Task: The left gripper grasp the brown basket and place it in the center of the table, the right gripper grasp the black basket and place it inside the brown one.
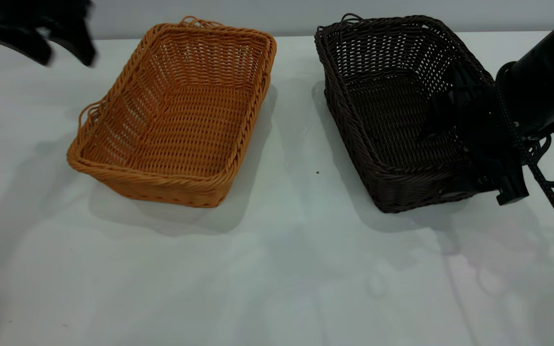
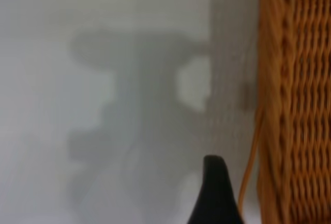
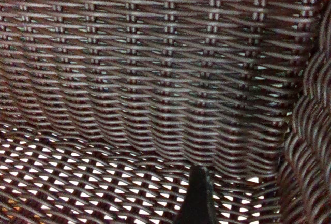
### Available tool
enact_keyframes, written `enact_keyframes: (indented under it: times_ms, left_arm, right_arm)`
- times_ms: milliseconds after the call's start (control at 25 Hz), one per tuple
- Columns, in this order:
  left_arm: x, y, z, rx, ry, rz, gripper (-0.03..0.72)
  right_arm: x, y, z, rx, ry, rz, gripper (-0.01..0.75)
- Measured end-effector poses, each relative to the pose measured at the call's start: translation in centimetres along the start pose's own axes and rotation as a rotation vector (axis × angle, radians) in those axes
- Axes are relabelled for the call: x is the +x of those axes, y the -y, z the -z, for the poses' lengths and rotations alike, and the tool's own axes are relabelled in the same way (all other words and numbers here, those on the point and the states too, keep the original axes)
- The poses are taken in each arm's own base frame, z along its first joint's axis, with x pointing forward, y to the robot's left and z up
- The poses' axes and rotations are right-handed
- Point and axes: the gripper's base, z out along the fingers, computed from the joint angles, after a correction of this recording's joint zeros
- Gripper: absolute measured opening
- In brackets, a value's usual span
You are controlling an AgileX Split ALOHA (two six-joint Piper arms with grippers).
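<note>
The brown basket (image 1: 176,115) stands on the white table (image 1: 277,269) left of centre. My left gripper (image 1: 48,45) hovers open and empty at the far left, above the table and apart from the basket. In the left wrist view one of its fingers (image 2: 214,195) shows beside the basket's rim (image 2: 295,100) and loop handle. The black basket (image 1: 392,110) stands at the right. My right gripper (image 1: 474,154) is open and straddles its front wall. One finger (image 3: 196,198) is inside, a little off the woven wall (image 3: 155,79); the other is outside.
A gap of bare table lies between the two baskets. The front half of the table carries only shadows and reflections. The right arm's cable (image 1: 546,192) hangs down at the right edge.
</note>
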Motion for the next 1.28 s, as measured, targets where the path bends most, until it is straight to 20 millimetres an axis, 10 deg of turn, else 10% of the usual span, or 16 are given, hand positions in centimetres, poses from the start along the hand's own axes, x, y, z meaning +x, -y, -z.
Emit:
enact_keyframes:
  times_ms: [440, 760, 1000, 1280]
  left_arm:
    - [0.5, 1.3, -8.9, 0.017, -0.086, -0.043, 0.461]
    - [0.6, 1.7, -9.3, 0.019, -0.087, -0.038, 0.087]
    - [0.5, 1.7, -9.2, 0.024, -0.081, -0.119, 0.081]
    - [-0.2, 4.3, -8.9, 0.044, -0.011, -0.703, 0.078]
  right_arm:
    - [-0.1, 0.0, 0.0, 0.002, 0.010, 0.002, 0.507]
    - [-0.2, 0.1, 0.0, 0.005, 0.019, 0.005, 0.102]
    - [-1.0, -1.5, 0.8, -0.051, 0.033, 0.023, 0.081]
    - [-4.8, -7.9, 4.6, -0.306, -0.066, 0.338, 0.081]
